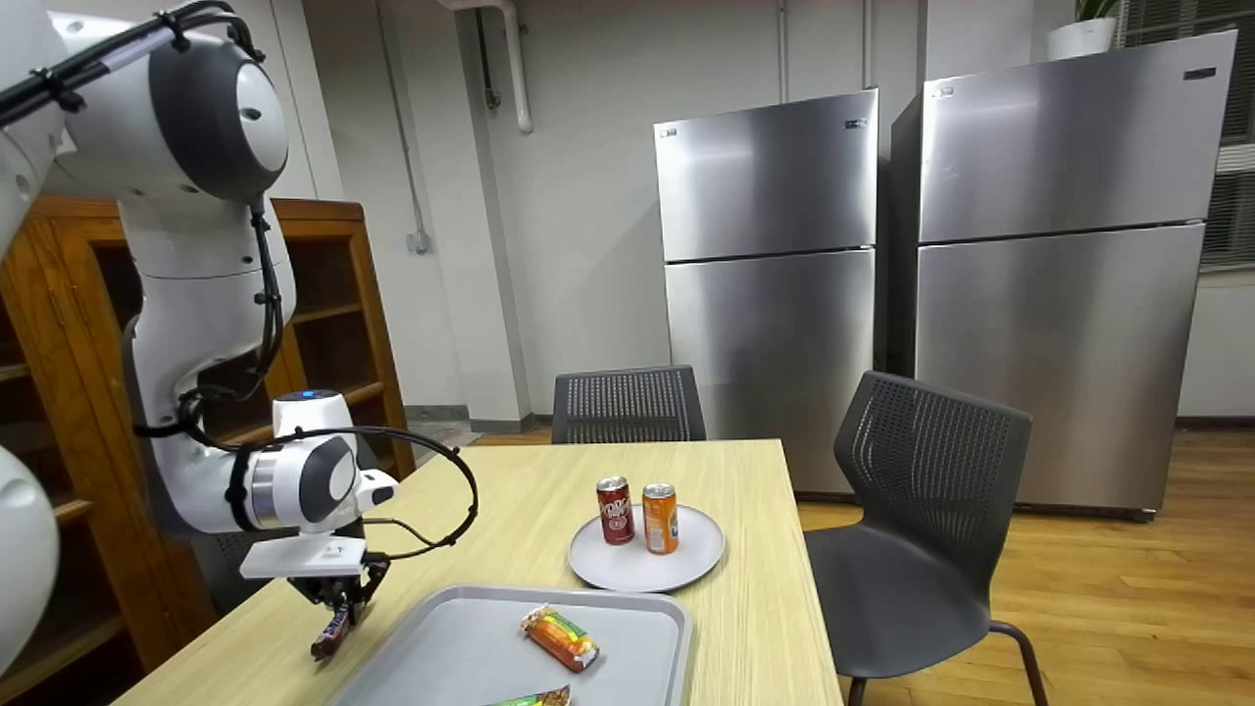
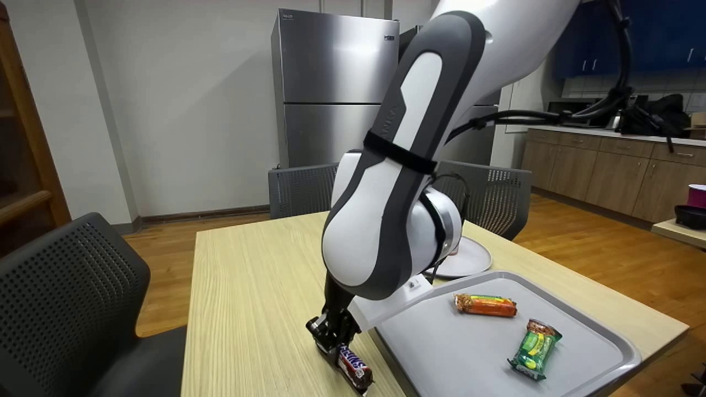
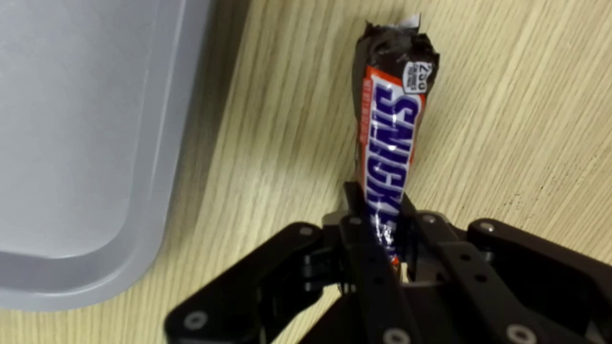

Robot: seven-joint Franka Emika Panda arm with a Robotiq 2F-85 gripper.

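In the wrist view, the Snickers bar [image 3: 389,138] is pinched at its long sides by the claw [image 3: 380,199], likely for a firm grip; the tray [image 3: 71,129] is seen at 9 o'clock, apart from the bar.

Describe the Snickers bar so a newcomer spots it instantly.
On the pale table, find the grey tray. Just outside its edge, the black gripper holds the Snickers bar. Its dark brown wrapper with blue-purple lettering sets it apart from the tray's orange bar and green bar.
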